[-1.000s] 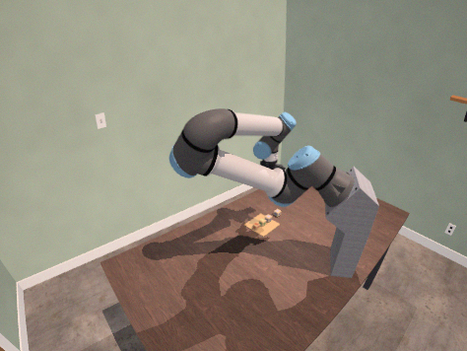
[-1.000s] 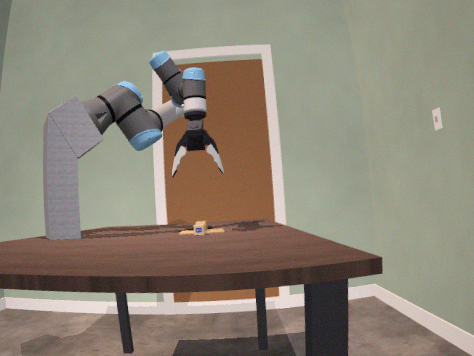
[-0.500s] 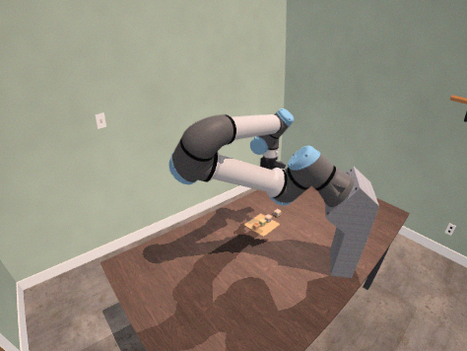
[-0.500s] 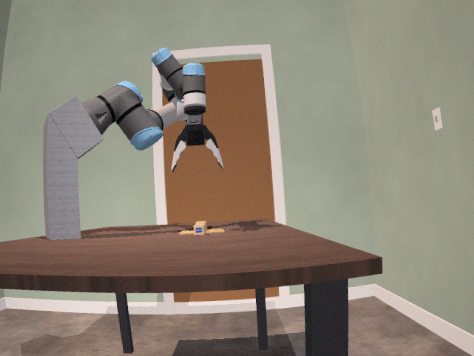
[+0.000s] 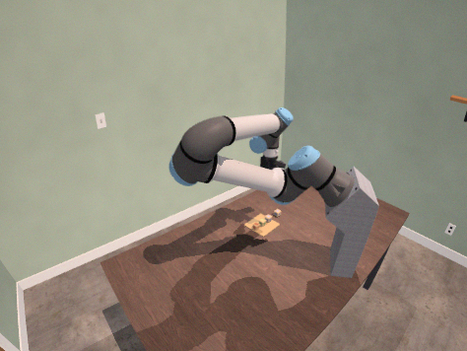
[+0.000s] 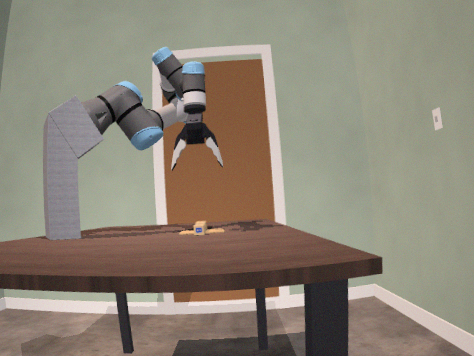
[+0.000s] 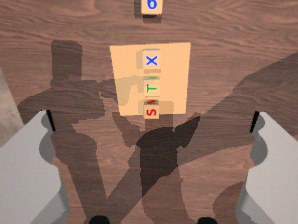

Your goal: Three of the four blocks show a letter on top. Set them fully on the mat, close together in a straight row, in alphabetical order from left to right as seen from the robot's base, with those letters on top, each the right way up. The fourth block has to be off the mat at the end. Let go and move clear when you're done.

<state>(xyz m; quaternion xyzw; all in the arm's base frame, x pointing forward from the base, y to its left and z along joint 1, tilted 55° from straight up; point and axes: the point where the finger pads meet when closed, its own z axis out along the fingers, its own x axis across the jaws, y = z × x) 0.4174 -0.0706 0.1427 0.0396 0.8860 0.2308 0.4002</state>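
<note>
In the wrist view a tan mat (image 7: 150,79) lies on the wooden table with three blocks in a tight row on it: a blue X block (image 7: 151,61), a green T block (image 7: 151,88) and a red S block (image 7: 151,111) at the mat's near edge. A fourth block with a blue mark (image 7: 151,7) sits off the mat, beyond its far edge. My gripper (image 6: 197,154) hangs high above the mat, open and empty; its fingers frame the wrist view's lower corners. The mat and blocks look small in the top view (image 5: 262,224).
The grey robot pedestal (image 5: 351,227) stands on the table's right side. The arm's shadow falls across the mat and table. A brown door (image 6: 217,145) is behind the table.
</note>
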